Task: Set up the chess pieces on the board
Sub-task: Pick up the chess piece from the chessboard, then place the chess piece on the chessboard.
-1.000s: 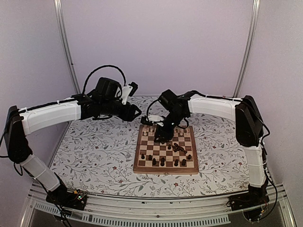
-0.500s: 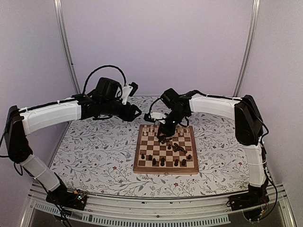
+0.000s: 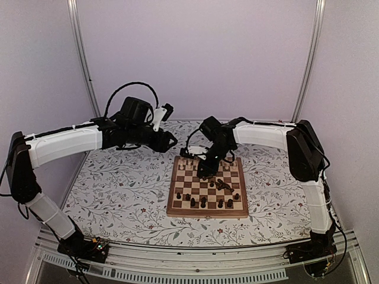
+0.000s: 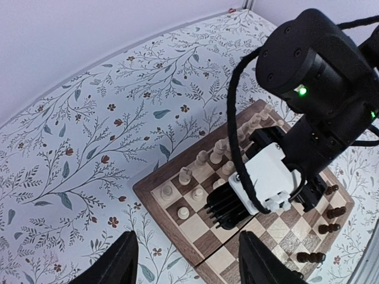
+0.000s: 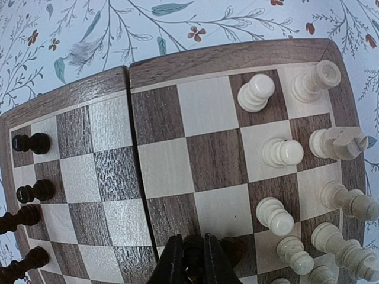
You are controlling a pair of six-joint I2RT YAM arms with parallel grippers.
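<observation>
Over the square brown-and-tan wooden chessboard [image 3: 207, 186], pinches a dark brown wooden chess piece [image 5: 192, 258] in the right claw [image 5: 190, 247]; holds the left claw [image 4: 186, 260] open above the floral-patterned table [image 4: 77, 148]

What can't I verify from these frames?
Right wrist: the dark piece in the right gripper is cut off by the bottom edge; type unclear.
Left wrist: the right arm hides the middle of the board.
Top external: chess pieces too small to identify.

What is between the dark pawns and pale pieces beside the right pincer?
Bare squares and the centre seam of the board, per the right wrist view.
</observation>
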